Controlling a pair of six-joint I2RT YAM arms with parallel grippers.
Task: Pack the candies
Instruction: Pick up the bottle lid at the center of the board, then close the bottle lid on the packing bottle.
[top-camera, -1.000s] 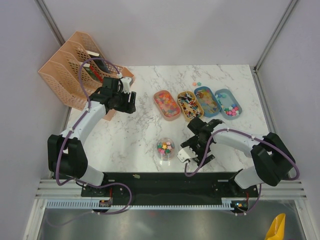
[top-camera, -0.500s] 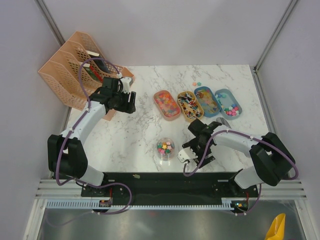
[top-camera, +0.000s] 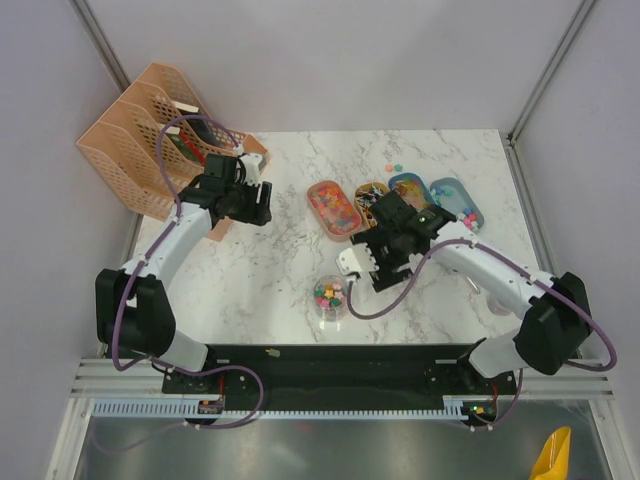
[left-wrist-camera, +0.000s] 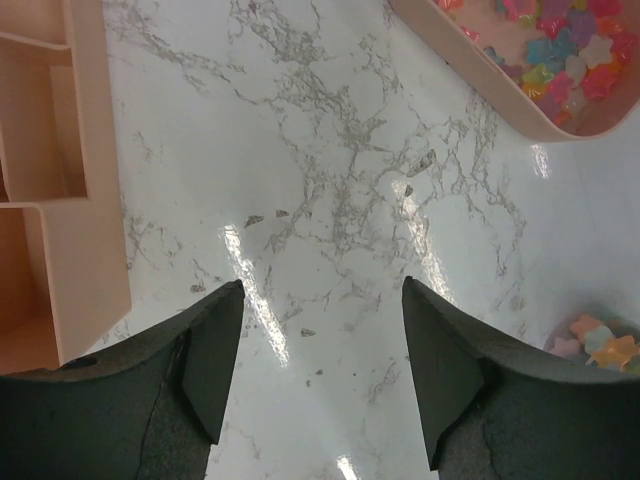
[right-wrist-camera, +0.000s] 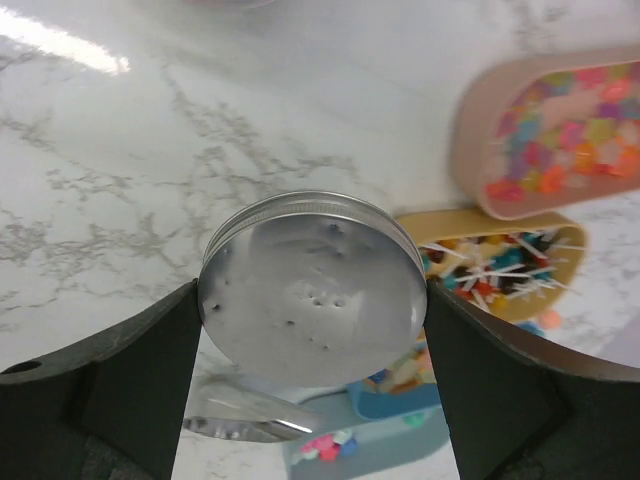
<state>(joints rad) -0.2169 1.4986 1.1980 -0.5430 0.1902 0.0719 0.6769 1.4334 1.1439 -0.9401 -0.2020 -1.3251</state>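
1. Closure of the jar is judged to be the step in hand: a round metal lid (right-wrist-camera: 300, 270) is pinched by its rim between the two fingers of the right gripper (right-wrist-camera: 312, 300).
2. In the right wrist view the lid is held above the table (top-camera: 270, 270), over the near ends of the tan tray (right-wrist-camera: 500, 222) and the blue tray (top-camera: 404, 177).
3. Some of the candies (top-camera: 329, 292) are seen heaped in the open clear jar (top-camera: 330, 314), which stands alone on the marble, nearer the arm bases than the trays. More are spread in the oval trays behind it.
4. The left gripper (left-wrist-camera: 322, 300) is spread wide with nothing between its fingers. It is held over bare marble between the peach organiser (left-wrist-camera: 90, 200) and the pink tray (left-wrist-camera: 490, 90).
5. For the next move, the lid is to be carried over the jar's mouth, kept level, centred and lowered. The jar is unheld, so a sideways nudge could shift it.
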